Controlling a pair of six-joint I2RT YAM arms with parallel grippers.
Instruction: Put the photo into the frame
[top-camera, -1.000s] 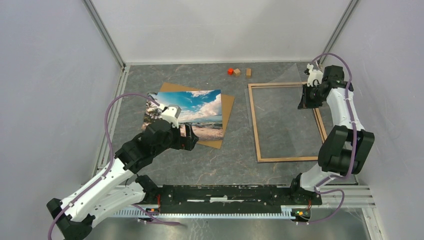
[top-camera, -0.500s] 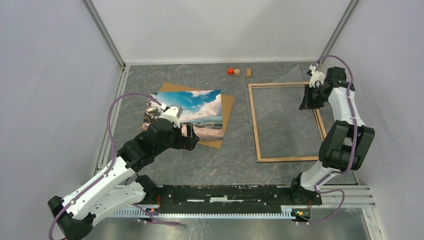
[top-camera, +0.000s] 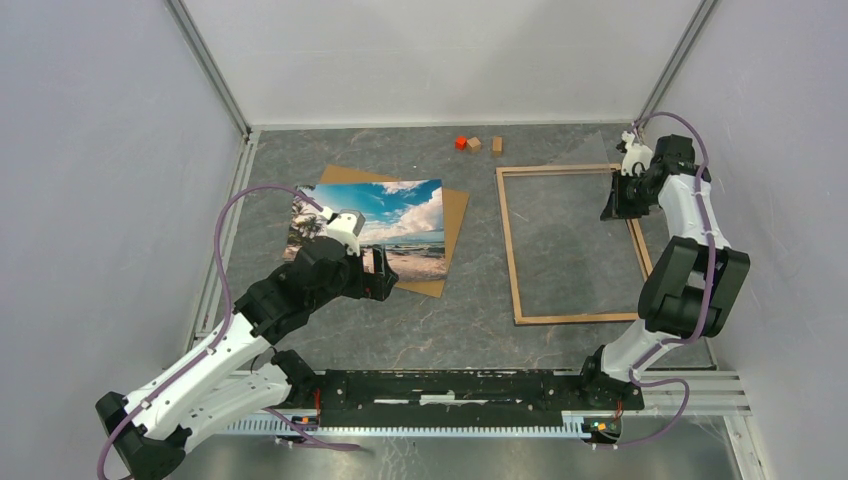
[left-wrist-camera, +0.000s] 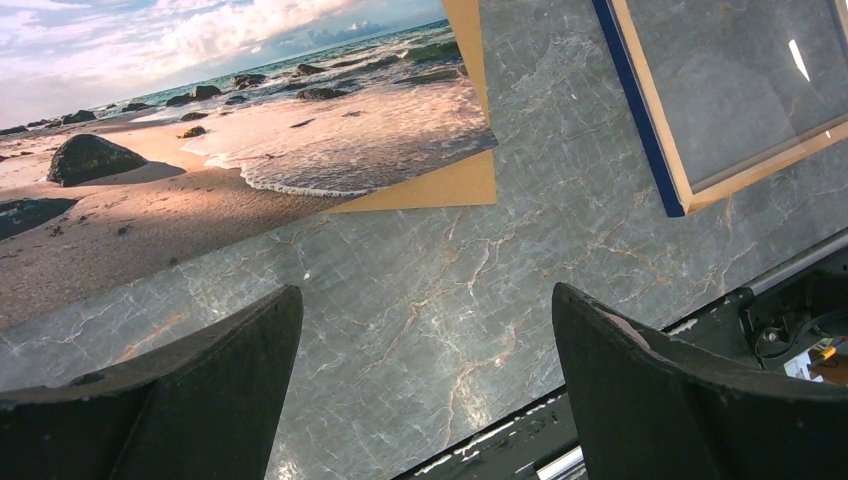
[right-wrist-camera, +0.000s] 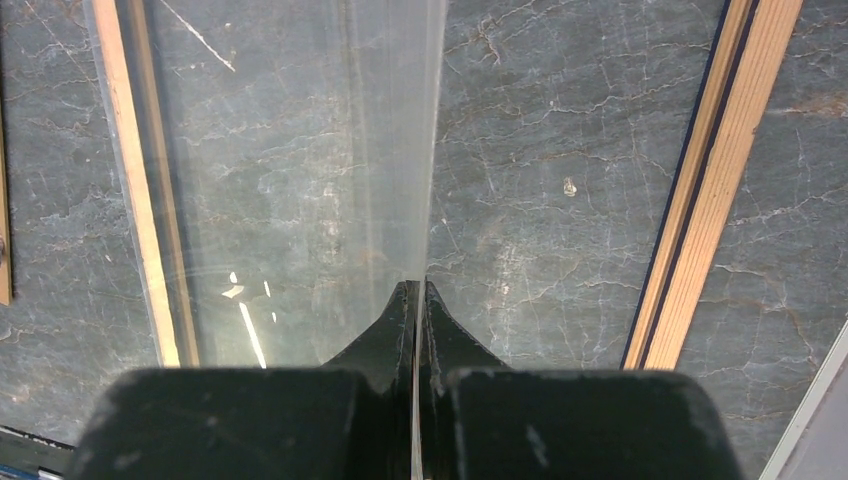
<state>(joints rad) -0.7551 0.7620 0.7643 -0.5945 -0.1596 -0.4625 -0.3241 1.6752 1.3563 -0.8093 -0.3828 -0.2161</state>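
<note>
Pane (right-wrist-camera: 300, 150) pinched edgewise in right gripper (right-wrist-camera: 417, 295) (left gripper (left-wrist-camera: 425, 292) gapes)

**Covered corners, cropped edges, a near-invisible pane**

From above, the left arm (top-camera: 290, 290) covers the photo's (top-camera: 390, 215) 7 o'clock corner, and the photo hides most of the backing board (top-camera: 453, 215). The right gripper (top-camera: 610, 206) masks the frame's (top-camera: 509, 250) rail at 2 o'clock; the clear pane (right-wrist-camera: 300, 150) pinched edge-on between its fingers (right-wrist-camera: 395, 335) barely shows overhead. The left wrist view crops photo and frame at its top edge. The three small blocks (top-camera: 478, 144) at 12 o'clock are too small to detail.
</note>
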